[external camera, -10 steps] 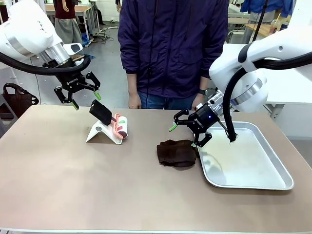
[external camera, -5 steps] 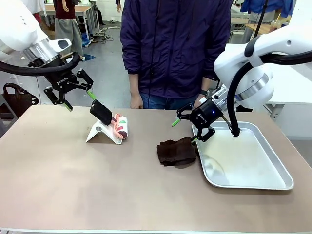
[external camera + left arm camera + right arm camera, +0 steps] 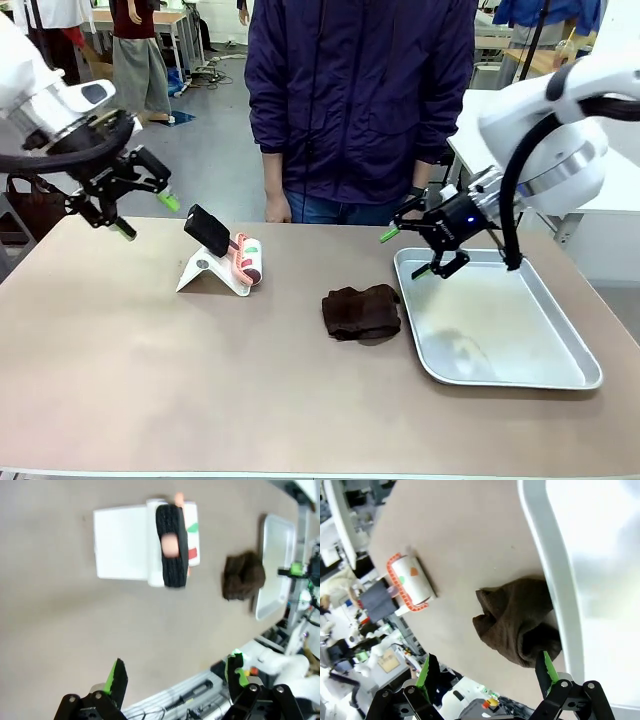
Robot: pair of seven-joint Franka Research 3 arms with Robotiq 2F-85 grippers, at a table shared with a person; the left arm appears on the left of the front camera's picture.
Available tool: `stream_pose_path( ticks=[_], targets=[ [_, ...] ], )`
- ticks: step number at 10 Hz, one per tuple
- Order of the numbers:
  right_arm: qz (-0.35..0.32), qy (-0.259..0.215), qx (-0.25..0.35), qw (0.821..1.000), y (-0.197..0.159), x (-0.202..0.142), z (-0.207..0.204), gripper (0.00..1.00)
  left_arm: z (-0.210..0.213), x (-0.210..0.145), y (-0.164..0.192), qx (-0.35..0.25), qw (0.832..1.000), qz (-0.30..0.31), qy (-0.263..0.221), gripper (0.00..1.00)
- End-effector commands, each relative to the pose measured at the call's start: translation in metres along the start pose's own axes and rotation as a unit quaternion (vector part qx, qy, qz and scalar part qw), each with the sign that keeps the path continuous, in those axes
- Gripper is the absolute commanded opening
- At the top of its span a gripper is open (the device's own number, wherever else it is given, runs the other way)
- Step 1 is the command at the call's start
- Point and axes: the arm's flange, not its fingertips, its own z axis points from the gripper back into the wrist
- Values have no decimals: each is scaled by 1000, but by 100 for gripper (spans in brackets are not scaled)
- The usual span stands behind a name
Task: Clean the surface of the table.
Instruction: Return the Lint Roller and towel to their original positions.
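Observation:
The taupe-brown table [image 3: 200,380] carries a crumpled brown cloth [image 3: 362,312] near its middle. Left of it a lint roller [image 3: 228,250] with a black handle rests on a white stand. My left gripper [image 3: 146,216] hangs open in the air, left of the roller and above the table's far left edge. In the left wrist view the roller [image 3: 170,545] and the cloth [image 3: 243,576] lie far below my open left gripper [image 3: 176,672]. My right gripper [image 3: 405,254] is open over the tray's far left corner. In the right wrist view the cloth [image 3: 517,620] lies ahead of that open gripper [image 3: 487,670].
A silver metal tray [image 3: 560,375] lies on the table's right side, its left rim beside the cloth. A person in a dark jacket stands at the far edge, one hand [image 3: 275,208] near the table. A white-topped table stands at the back right.
My left gripper has drawn back to the left, away from the roller. My right gripper has risen and moved right, from the cloth's edge to above the tray's corner. Both stay open.

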Motion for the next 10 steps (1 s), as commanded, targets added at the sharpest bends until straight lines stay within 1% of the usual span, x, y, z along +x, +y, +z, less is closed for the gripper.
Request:
stream_pose_path(
  ticks=[1,2,3,4,5,6,7,8,10],
  targets=[
    [6,32,75,997,-25,-6,36,100,-3,-36,31,-55,998,-34,11,100],
    [9,53,114,992,-37,-7,62,100,-8,-50,48,-84,995,-49,11,100],
    [12,65,139,988,-48,-10,82,100,-16,-58,63,-113,992,-51,4,100],
    [8,86,164,983,-57,-12,99,100,-27,-61,77,-142,988,-58,2,100],
    [12,111,196,974,-64,-16,114,100,-34,-61,100,-179,982,-61,14,100],
    [10,134,215,967,-72,-20,127,100,-41,-58,109,-193,981,-38,6,100],
    [18,145,226,963,-78,-26,133,100,-46,-52,121,-223,972,-59,36,100],
    [20,149,230,961,-83,-30,135,100,-45,-46,126,-239,969,-50,29,100],
    [53,167,240,955,-90,-37,135,100,-42,-37,132,-275,961,5,-10,100]
  ],
)
